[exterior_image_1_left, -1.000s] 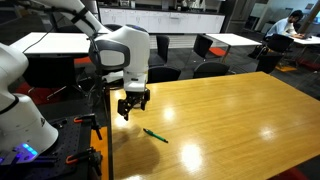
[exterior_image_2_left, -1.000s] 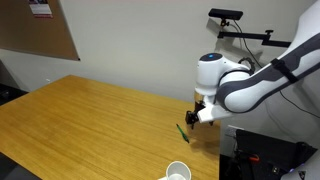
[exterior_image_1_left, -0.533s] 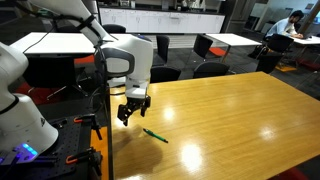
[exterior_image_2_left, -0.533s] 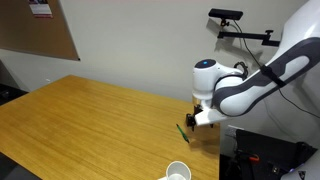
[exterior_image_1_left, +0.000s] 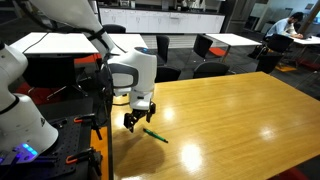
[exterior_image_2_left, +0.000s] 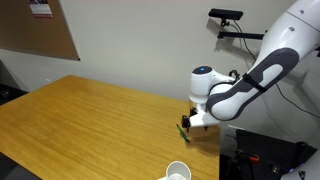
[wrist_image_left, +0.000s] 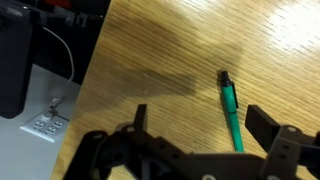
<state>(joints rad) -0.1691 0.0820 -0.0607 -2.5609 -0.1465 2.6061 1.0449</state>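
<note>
Gripper (wrist_image_left: 200, 120) jaws stand spread to full width with nothing between them in contact. In the wrist view the green pen (wrist_image_left: 231, 110) lies flat on the wooden table (wrist_image_left: 180, 50). It falls inside the gap between the two fingers, closer to the finger on the right of that picture, with its dark tip pointing away from the camera. The fingers sit on either side of the barrel, so the closing line runs across the pen's length.

In both exterior views the gripper (exterior_image_1_left: 133, 120) hangs low above the table (exterior_image_1_left: 230, 110) near its edge, apart from the pen (exterior_image_1_left: 155, 134).

Judged step: approach and alignment over the pen; no grasp is made yet.

A pick from this pose would call for:
- a small sideways correction to centre the barrel between the fingers;
- a straight descent until the fingertips are just clear of the wood;
- closure on the middle of the barrel, since a thin round pen may roll if it is struck off-centre.

Beyond the table edge a socket plate is set in the wall. Farther along the table stands a white cup (exterior_image_2_left: 177, 171), well apart from the pen (exterior_image_2_left: 183, 130). Chairs (exterior_image_1_left: 210, 45) stand in the background.
</note>
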